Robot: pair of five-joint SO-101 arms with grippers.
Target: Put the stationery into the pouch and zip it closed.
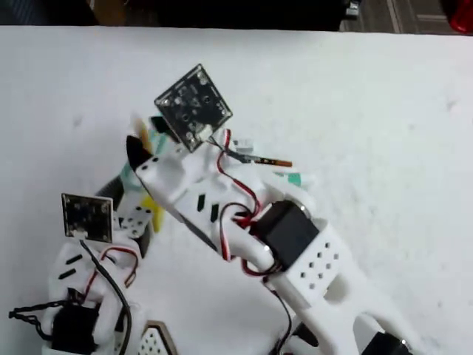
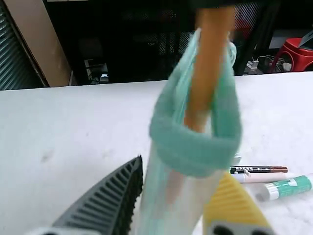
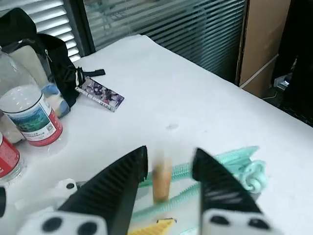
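Note:
A clear pouch with a teal zip edge stands upright, and my left gripper is shut on it between its grey and yellow fingers. An orange pencil stands in the pouch mouth. My right gripper hovers over the pouch, open, with the pencil between its black fingers and a gap on each side. From above, the right gripper sits over the pouch, with the left gripper beside it. A brown pen and a teal-capped marker lie on the table.
The brown pen, a white pen and the teal marker lie beside the pouch. A water bottle, a second bottle with a red label, a black bag and a small packet sit farther off on the white table.

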